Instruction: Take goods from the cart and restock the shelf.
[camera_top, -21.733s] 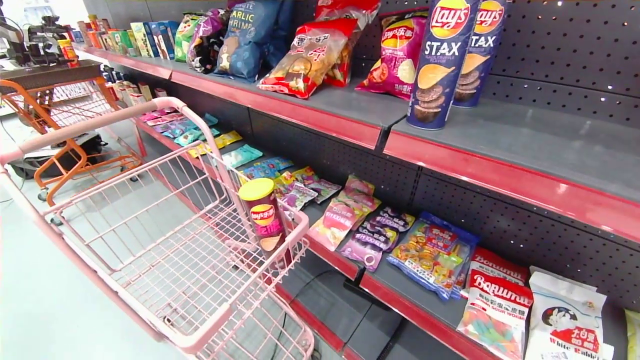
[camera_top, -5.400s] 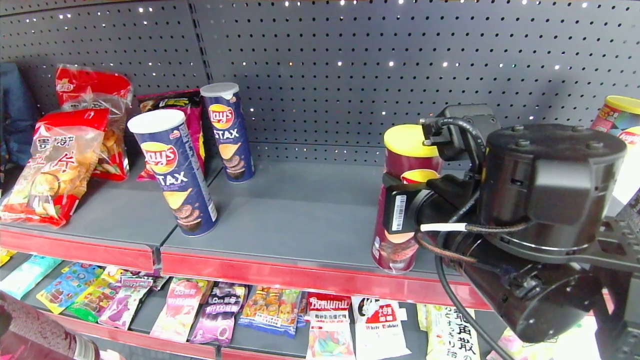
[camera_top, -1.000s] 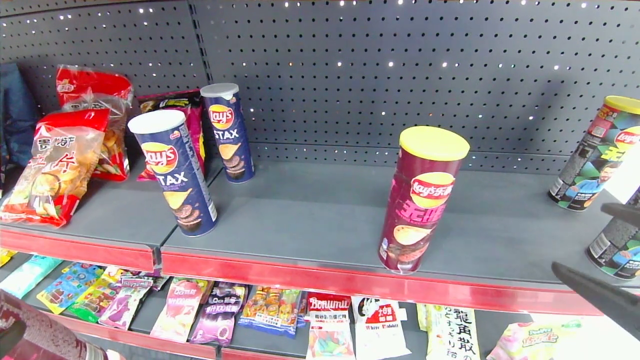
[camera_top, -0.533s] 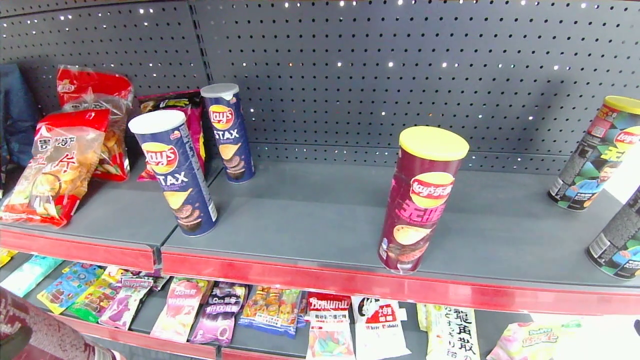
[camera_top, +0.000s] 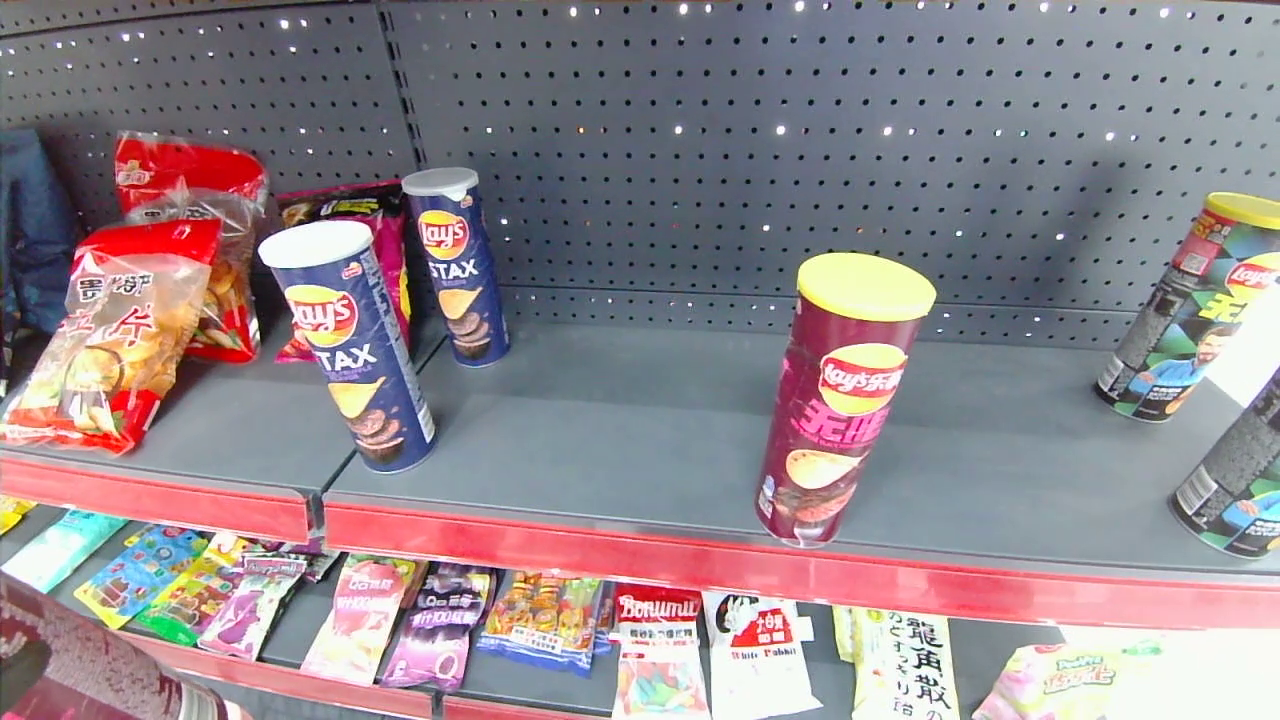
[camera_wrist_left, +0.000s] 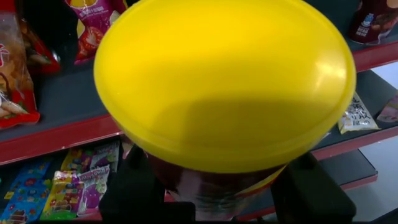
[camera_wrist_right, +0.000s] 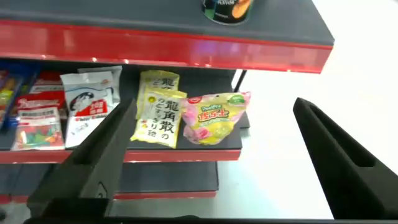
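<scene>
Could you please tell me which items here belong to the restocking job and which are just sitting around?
Job: maroon can on the top shelf; second can in the left gripper.
Bystanders: blue cans, patterned cans, snack bags, candy packets.

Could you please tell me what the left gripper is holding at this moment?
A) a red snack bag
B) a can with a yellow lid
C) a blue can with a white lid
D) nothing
B: the left gripper clasps a yellow-lidded can, with its dark fingers on either side of the can's body in the left wrist view.
</scene>
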